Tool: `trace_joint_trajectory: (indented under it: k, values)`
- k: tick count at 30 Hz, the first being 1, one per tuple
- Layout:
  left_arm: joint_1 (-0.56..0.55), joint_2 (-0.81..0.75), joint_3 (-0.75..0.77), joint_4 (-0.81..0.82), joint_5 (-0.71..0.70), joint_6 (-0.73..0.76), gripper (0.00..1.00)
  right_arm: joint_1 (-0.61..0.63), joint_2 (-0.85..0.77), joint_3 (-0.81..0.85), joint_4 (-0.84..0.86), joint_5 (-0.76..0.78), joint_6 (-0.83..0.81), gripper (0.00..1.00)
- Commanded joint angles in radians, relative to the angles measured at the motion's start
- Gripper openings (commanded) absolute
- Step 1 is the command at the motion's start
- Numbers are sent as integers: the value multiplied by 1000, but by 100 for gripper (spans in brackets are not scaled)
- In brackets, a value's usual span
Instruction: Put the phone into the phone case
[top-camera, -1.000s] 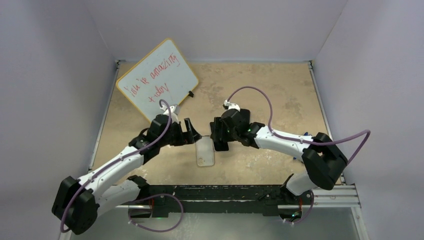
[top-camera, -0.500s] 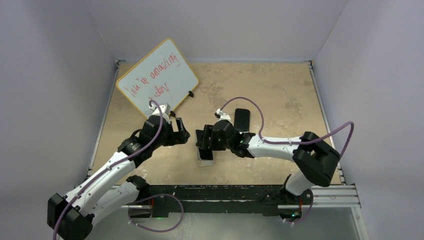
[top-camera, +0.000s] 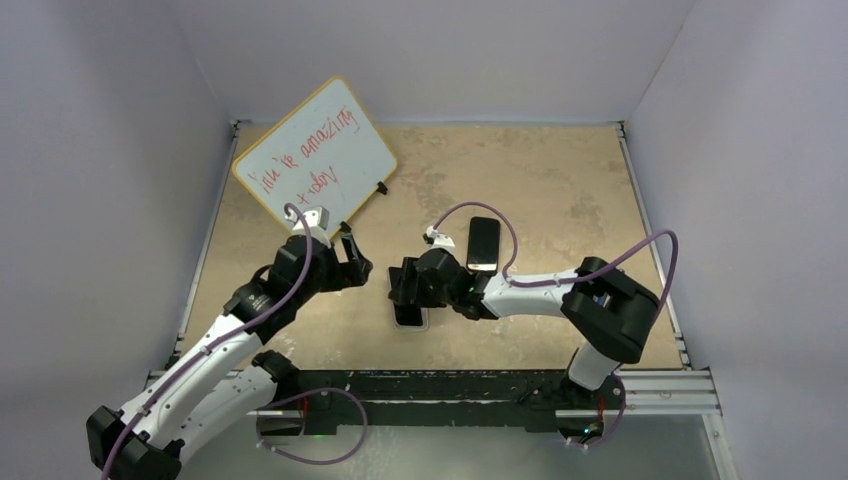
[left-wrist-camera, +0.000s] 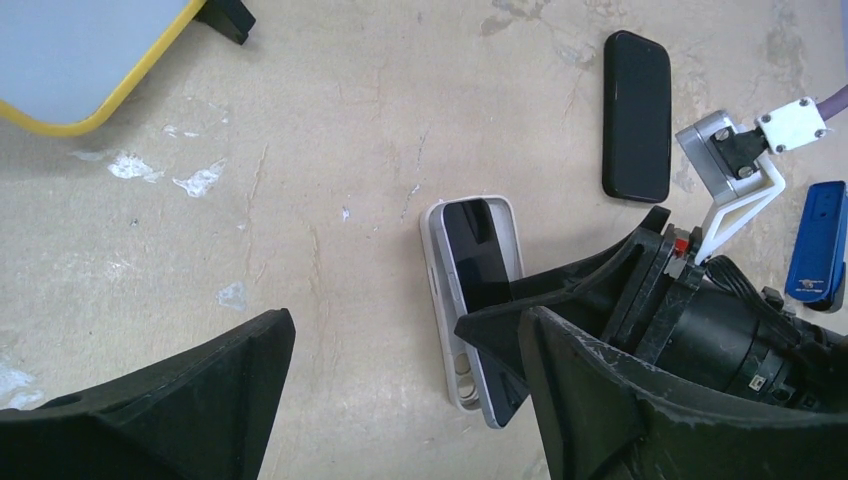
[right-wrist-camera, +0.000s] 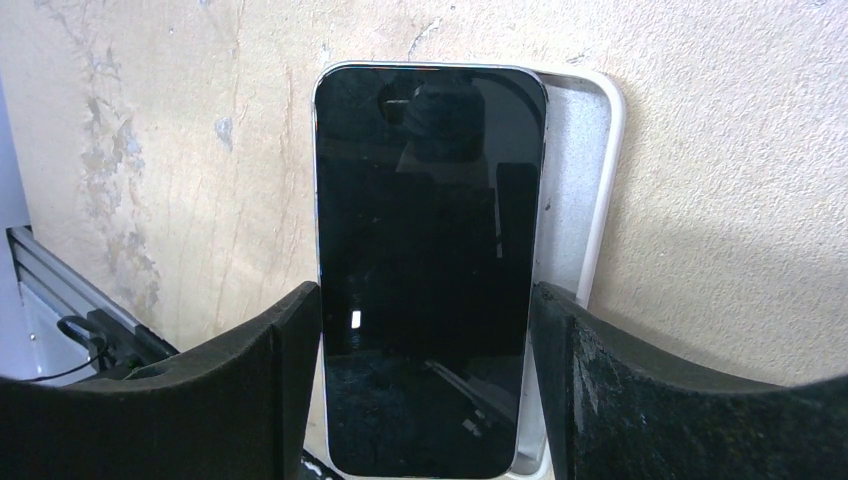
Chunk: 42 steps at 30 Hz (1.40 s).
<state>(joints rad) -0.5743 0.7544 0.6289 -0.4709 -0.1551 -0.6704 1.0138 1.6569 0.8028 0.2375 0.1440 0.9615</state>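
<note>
The phone (right-wrist-camera: 425, 250), black-screened with a silver rim, is held by its long edges in my right gripper (right-wrist-camera: 425, 400), which is shut on it. It lies tilted and offset on the translucent whitish phone case (right-wrist-camera: 585, 190), which is flat on the table. In the left wrist view the phone (left-wrist-camera: 478, 255) leans over the case (left-wrist-camera: 432, 265), and the case's camera hole shows. From above, my right gripper (top-camera: 405, 293) is over the case (top-camera: 412, 323). My left gripper (top-camera: 352, 262) is open and empty, to the left of the case; the left wrist view (left-wrist-camera: 400, 400) shows this too.
A second black phone (top-camera: 483, 243) lies flat behind the right arm, also in the left wrist view (left-wrist-camera: 636, 115). The yellow-framed whiteboard (top-camera: 315, 160) stands at the back left. A blue object (left-wrist-camera: 820, 245) lies to the right. The rail (top-camera: 480, 385) runs along the near edge.
My right gripper has moved left and down with the phone onto the case. My left gripper has drawn back to the left. The second black phone has come fully into view.
</note>
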Motion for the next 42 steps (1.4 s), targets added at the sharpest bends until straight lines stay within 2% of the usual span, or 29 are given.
trace_joint_trajectory:
  k: [1,7,12,16,18,20,23,29,32,36,39,42]
  values:
    - [4,10,5,29,-15,-14,85,8,6,20,50,82,-1,46]
    - [5,35,2,39,15,-20,82,17,7,24,19,100,0,55]
    - [4,35,-3,48,30,-14,82,19,0,16,23,103,-2,75]
    - [5,58,-6,53,51,-16,82,22,-11,18,31,86,-2,81]
    - [4,74,-12,60,69,-22,82,23,-20,21,28,79,-6,89]
    - [5,85,-24,71,82,-32,82,23,-34,20,24,73,-12,91]
    - [4,94,-45,94,97,-39,81,23,-65,13,10,77,-11,89]
    - [4,133,-96,150,138,-58,73,19,-163,-15,-56,82,-80,77]
    - [4,163,-122,205,183,-63,65,13,-185,-18,-79,89,-114,69]
    - [5,225,-152,283,236,-69,60,-14,-172,-40,-63,52,-108,56]
    - [4,282,-180,350,277,-85,56,-32,-166,-59,-62,47,-108,53]
    - [4,327,-204,404,310,-96,52,-87,-165,-93,-23,-27,-93,51]
